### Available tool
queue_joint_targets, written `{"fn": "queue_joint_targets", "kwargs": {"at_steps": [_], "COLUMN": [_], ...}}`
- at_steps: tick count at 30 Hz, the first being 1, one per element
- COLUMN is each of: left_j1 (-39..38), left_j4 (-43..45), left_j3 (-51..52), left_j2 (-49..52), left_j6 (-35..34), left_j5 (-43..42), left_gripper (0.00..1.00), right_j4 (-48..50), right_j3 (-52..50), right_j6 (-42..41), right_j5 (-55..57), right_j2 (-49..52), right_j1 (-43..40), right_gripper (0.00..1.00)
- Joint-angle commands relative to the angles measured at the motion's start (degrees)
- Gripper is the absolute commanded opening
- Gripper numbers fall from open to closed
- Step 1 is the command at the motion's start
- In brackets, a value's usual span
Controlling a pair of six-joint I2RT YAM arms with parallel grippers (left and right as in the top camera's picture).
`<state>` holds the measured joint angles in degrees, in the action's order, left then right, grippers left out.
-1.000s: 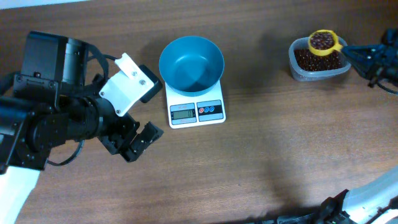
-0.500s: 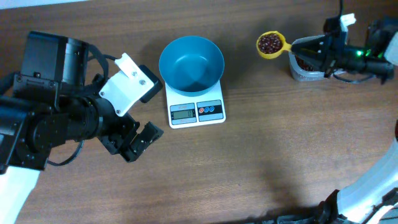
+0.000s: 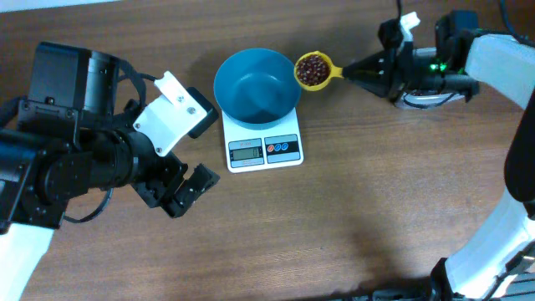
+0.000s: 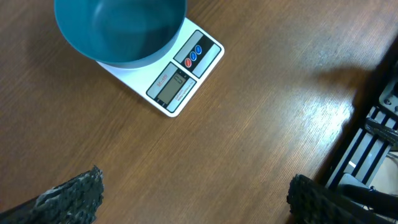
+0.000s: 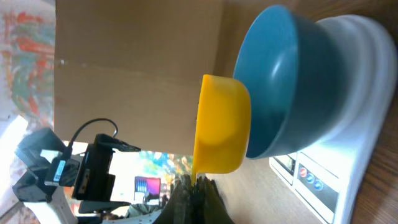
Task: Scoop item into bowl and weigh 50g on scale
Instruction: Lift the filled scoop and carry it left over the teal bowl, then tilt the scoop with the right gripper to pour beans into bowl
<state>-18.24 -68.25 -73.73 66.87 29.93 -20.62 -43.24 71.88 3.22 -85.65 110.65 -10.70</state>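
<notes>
While the left pincer (image 3: 185,191) gapes empty, the right pincer (image 3: 357,69) clamps a round yellow scoop (image 3: 332,73) of beans (image 3: 312,68).

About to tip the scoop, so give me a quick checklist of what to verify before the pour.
Grip of right tool on small yellow plastic scoop: ok.
Load of dark red-brown beans in scoop: ok.
Position over round blue plastic bowl: not ok, scoop beside its rim.
Bowl seated empty on white square digital scale: ok.
Scale display zeroed: cannot tell.
State of left tool, open and clear of scale: ok.
</notes>
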Motion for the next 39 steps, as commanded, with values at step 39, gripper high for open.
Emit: {"fn": "queue_joint_targets", "kwargs": {"at_steps": [39], "left_j1": [-0.13], "left_j4": [0.02], "left_j3": [-0.39], "left_j2": [0.04], "left_j6": [-0.72], "left_j5": [-0.59], "left_gripper": [0.98], "right_j4": [35.17], "right_j3": [-0.39], "right_j6": [-12.46], "right_j5": [4.02], "right_j2": [0.31], "right_j1": [10.67], "right_gripper": [0.04]}}
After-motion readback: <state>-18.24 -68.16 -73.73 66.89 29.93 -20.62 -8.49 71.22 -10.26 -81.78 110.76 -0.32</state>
